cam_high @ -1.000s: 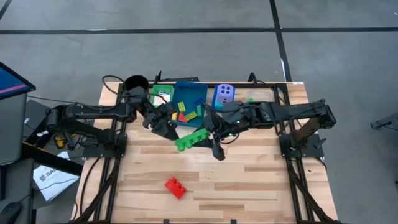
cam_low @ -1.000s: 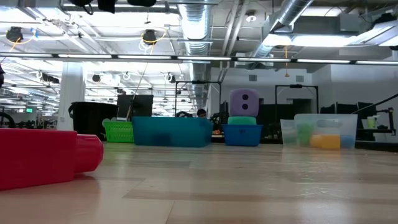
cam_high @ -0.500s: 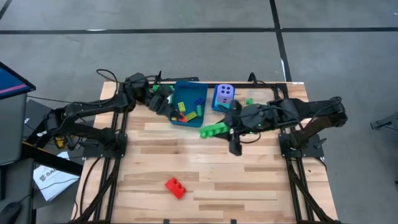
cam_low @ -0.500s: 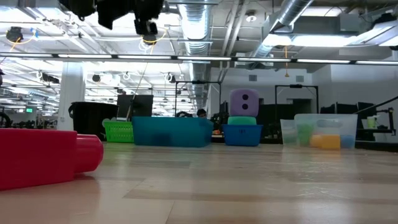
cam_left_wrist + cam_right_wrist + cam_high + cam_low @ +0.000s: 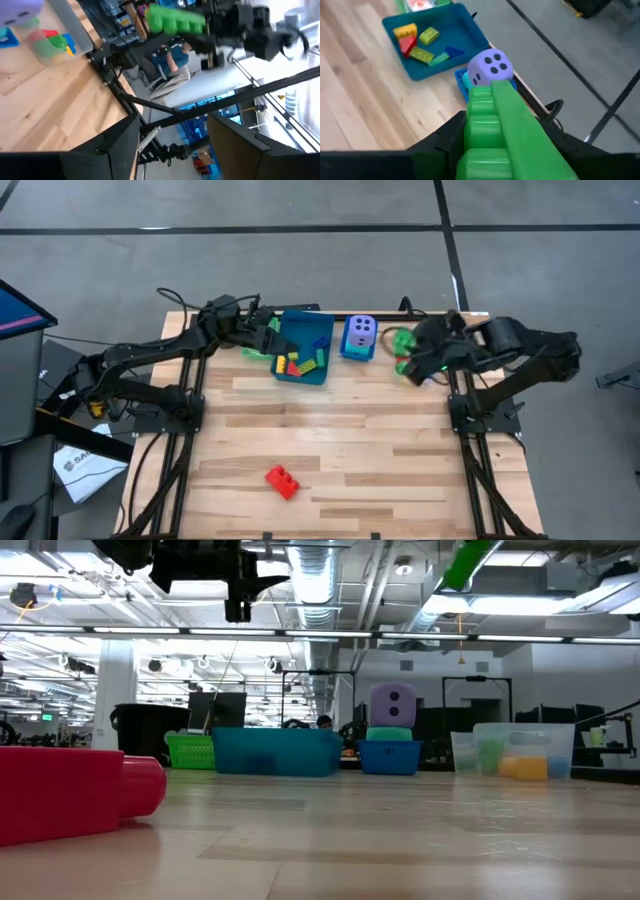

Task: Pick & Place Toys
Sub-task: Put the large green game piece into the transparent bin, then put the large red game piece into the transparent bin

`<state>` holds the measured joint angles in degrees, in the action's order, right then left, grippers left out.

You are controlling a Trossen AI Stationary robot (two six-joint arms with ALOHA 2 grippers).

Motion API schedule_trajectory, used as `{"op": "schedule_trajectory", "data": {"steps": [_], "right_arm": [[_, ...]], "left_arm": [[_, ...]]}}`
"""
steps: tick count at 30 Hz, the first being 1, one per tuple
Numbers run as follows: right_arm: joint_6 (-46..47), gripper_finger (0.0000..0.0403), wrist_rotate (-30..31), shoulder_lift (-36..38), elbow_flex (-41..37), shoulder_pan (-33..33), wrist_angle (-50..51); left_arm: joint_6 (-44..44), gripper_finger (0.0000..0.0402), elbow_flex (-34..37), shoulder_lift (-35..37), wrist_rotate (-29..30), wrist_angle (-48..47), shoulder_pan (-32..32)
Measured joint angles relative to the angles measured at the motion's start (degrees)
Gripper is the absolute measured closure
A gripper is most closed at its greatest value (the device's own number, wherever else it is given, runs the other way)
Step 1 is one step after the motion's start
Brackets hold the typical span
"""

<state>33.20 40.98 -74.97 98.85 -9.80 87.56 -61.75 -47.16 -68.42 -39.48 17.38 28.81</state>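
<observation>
Right gripper [image 5: 502,150] clamps a long green brick [image 5: 497,127] in the air, long axis pointing toward the purple dice [image 5: 491,66]. Left gripper [image 5: 272,338] near blue tray [image 5: 327,340], fingers spread apart.

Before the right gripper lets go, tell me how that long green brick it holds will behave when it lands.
The green brick looks like rigid molded plastic, so it probably won't flex in the right gripper. It's long and studded with flat sides, so it should likely settle flat rather than roll, though it might bounce. It seems hollow and light, much like the red brick on the table.
</observation>
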Motion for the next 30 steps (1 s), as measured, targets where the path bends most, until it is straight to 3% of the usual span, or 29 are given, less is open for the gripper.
{"op": "schedule_trajectory", "data": {"steps": [5,9,15,22,30], "right_arm": [[5.9,0.0217,3.1,5.8,-7.7,5.6,2.4],[12.8,0.0236,2.8,11.3,-17.3,10.4,0.5],[18.5,0.0241,2.3,19.1,-32.3,15.4,-11.3],[21.4,0.0203,-4.9,22.8,-43.4,22.0,-17.3],[19.3,0.0256,-9.9,22.1,-49.4,26.3,-19.5]], "left_arm": [[0.0,0.0177,0.0,0.0,0.0,0.1,-2.0],[0.0,0.0181,0.0,0.0,-0.1,0.2,-3.7],[0.0,0.0182,0.0,0.0,0.3,0.2,-4.8],[0.0,0.0187,0.0,0.0,3.1,0.5,-4.9],[0.0,0.0192,0.0,0.0,10.0,0.7,-4.9]]}}
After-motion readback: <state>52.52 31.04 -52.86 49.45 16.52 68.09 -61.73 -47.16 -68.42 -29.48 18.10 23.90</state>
